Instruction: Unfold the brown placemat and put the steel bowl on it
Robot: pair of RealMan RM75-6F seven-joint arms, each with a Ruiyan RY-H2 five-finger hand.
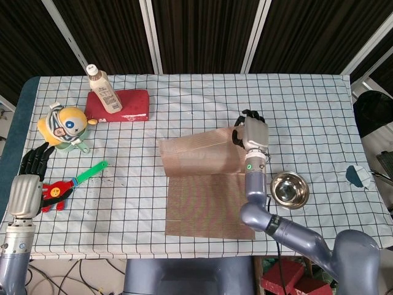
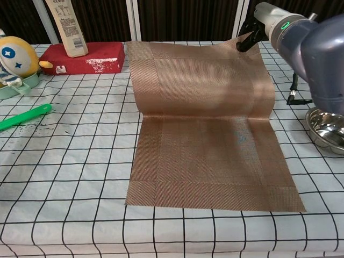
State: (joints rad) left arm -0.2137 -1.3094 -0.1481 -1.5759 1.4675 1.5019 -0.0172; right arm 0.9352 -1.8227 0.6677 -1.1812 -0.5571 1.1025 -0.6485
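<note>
The brown placemat (image 1: 206, 203) lies at the table's front centre with its near half flat. Its far half (image 2: 199, 75) is lifted and curves up off the cloth. My right hand (image 1: 251, 131) pinches the far right corner of that raised half, well above the table; in the chest view the right hand (image 2: 253, 31) shows at the top right, holding the same corner. The steel bowl (image 1: 290, 189) sits upright and empty on the cloth just right of the mat, also seen as the bowl (image 2: 327, 129) at the right edge. My left hand (image 1: 27, 187) hovers above the table's left edge, fingers apart, holding nothing.
A bottle (image 1: 102, 88) stands on a red block (image 1: 120, 105) at the back left. A yellow toy (image 1: 64, 125) and a green-handled toy (image 1: 89, 173) lie near my left hand. A small blue object (image 1: 357, 175) sits at the right edge.
</note>
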